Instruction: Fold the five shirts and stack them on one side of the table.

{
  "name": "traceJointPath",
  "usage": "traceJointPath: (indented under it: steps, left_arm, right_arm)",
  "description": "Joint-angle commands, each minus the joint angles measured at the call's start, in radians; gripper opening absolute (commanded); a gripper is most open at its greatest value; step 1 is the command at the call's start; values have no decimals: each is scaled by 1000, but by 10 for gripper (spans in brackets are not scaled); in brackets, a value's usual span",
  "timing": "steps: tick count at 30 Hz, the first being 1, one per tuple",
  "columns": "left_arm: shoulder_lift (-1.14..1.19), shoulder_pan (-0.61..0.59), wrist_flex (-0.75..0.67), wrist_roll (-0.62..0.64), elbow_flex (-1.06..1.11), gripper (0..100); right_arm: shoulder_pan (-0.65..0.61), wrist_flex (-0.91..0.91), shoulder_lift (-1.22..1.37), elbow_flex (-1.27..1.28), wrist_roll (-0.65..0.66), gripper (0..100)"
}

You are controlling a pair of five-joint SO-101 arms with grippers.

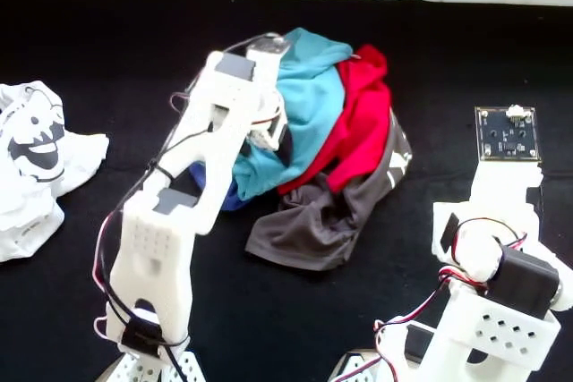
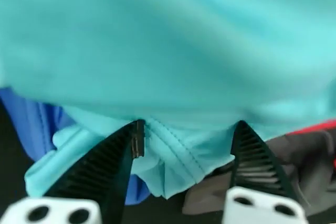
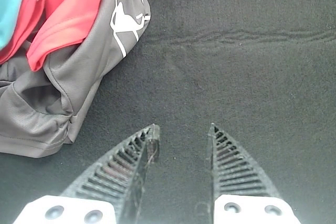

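Pincer on your right sits released over bare black surface, just beside grey shirt. Your left pincer, also released, straddles a fold of teal shirt, which touches red shirt; white shirt lies well apart.

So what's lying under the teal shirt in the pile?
Under the teal shirt, a blue shirt peeks out at its near edge; the red shirt and grey shirt seem tucked partly beneath it. How far they run under is covered.
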Motion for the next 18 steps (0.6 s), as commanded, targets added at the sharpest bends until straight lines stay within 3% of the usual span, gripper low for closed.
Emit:
traceJointPath:
  steps: [1,4,13,18]
  left_arm:
    - [54,-62,-3,3,-42,204]
    - [64,-142,35,5,-42,5]
    - [1,-512,298,5,-280,8]
    - [-131,-745,305,5,-432,8]
  right_arm:
    - [-4,-13,-5,-4,-2,153]
    - [-4,-12,-5,-2,-2,152]
    - [-8,-18,-5,-2,-2,152]
    - [-10,-16,-5,-2,-2,152]
